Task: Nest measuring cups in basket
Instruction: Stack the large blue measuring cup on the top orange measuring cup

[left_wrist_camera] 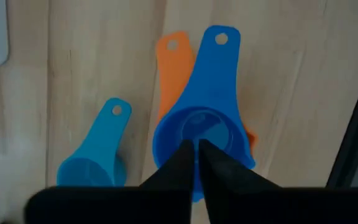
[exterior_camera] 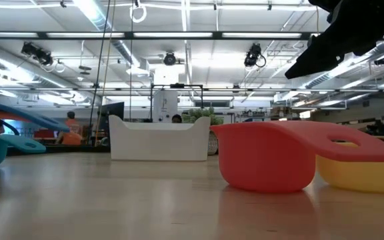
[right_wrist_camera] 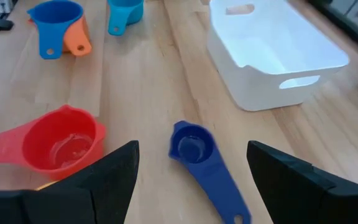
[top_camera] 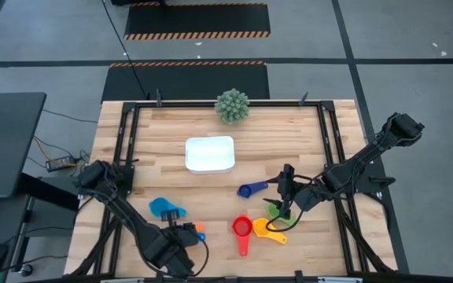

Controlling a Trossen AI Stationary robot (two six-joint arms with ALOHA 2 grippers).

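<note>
The white basket [top_camera: 209, 154] [right_wrist_camera: 272, 50] stands at the table's middle. A blue cup [left_wrist_camera: 197, 130] [right_wrist_camera: 55, 15] lies on an orange cup [left_wrist_camera: 169, 68], with a light blue cup [left_wrist_camera: 95, 158] [top_camera: 166, 208] beside them. My left gripper [left_wrist_camera: 196, 158] [top_camera: 183, 233] is shut, its tips over the blue cup's bowl. My right gripper [right_wrist_camera: 191, 180] [top_camera: 285, 196] is open and hovers with the dark blue cup [right_wrist_camera: 194, 149] [top_camera: 252, 189] ahead between its fingers. The red cup [top_camera: 242, 228] [exterior_camera: 265, 157] [right_wrist_camera: 58, 143], yellow cup [top_camera: 270, 230] [exterior_camera: 359, 173] and green cup [top_camera: 276, 211] rest on the table near it. My left gripper points its shut fingers [left_wrist_camera: 179, 165] down from above at the blue cup's bowl [left_wrist_camera: 219, 134], on the side away from the handle. The fingers are still above the cup and do not touch it. The cup rests on the orange cup.
A green spiky ball plant [top_camera: 232, 105] stands at the far edge behind the basket. Black rails [top_camera: 330, 141] run along the table's left and right sides. Bare wood [top_camera: 156, 134] lies around the basket.
</note>
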